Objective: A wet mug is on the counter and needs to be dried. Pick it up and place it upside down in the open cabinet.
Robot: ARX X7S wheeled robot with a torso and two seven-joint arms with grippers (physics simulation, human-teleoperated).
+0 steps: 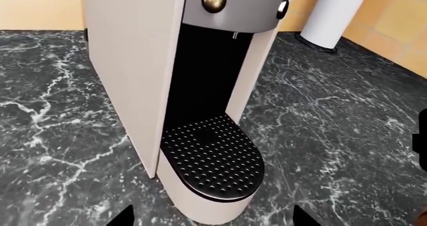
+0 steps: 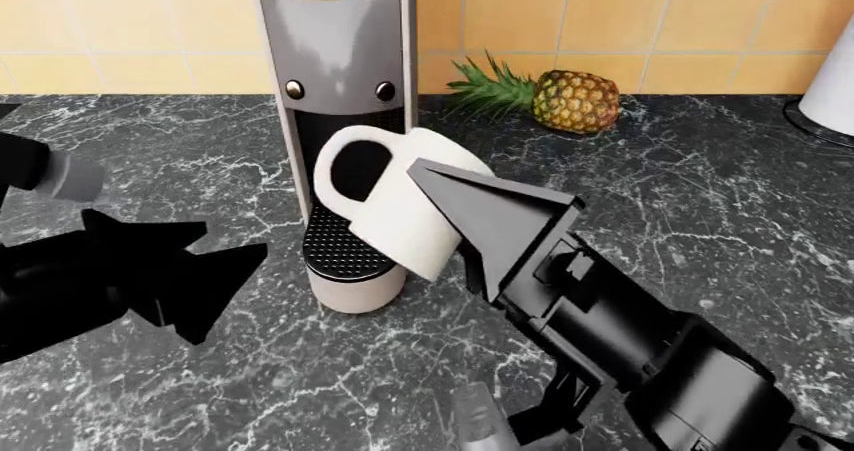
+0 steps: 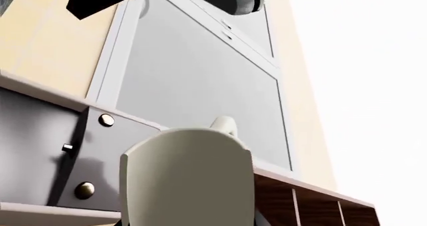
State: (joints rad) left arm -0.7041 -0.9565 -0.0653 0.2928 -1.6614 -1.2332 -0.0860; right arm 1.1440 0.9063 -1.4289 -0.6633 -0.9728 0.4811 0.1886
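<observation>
At the left, the left gripper is seen spread open and empty above the counter. Rightward, the mug is clamped, tilted, in the right gripper; the coffee machine just behind could be struck during lifting.

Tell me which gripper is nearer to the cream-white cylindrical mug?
The right gripper: it is closed on the cream-white mug, lifted and tilted before the coffee machine. The left gripper hangs apart, beside the machine's base.

Yellow tiled wall, tall grey-framed window, dark wooden shelving, even light
</observation>
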